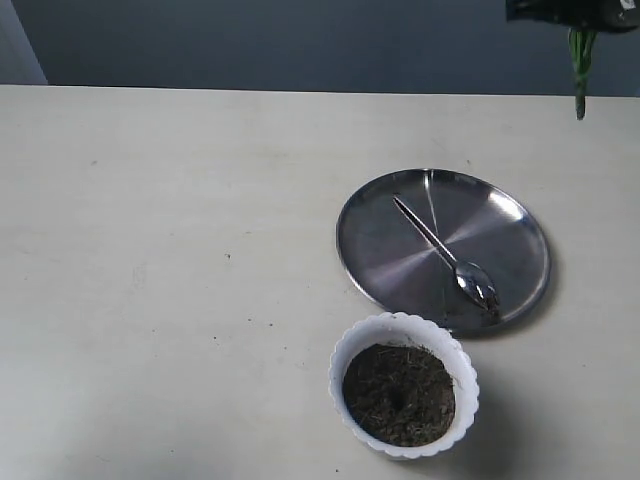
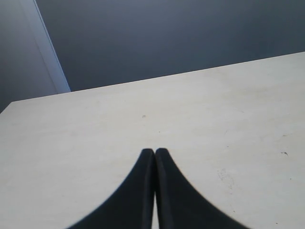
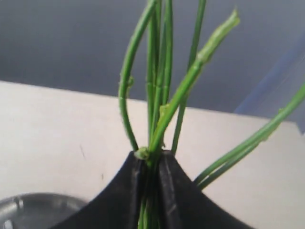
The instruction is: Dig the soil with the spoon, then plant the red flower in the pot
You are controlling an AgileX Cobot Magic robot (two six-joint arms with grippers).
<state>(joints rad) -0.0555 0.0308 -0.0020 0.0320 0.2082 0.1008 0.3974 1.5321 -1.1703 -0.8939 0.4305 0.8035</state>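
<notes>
Since the right gripper (image 3: 151, 155) is pinched narrow on the thin green plastic stems of the red flower (image 3: 157, 86), whose blooms are out of sight, the coming move turns on 1 relation. In the exterior view the small round white plastic pot (image 1: 404, 325) with its scalloped rim sits well apart from that gripper, toward the near edge and somewhat left, past the large round steel plate (image 1: 380, 250). The stems hang roughly upright, cut ends down. The dark, crumbly, fibrous soil (image 1: 400, 395) shows 1 dent at its middle. The slim shiny steel spoon (image 1: 440, 248) lies diagonally on the steel plate. The left gripper (image 2: 155, 151), its 2 black jaws pressed together on nothing, hovers over the pale matte table (image 2: 214, 119).
</notes>
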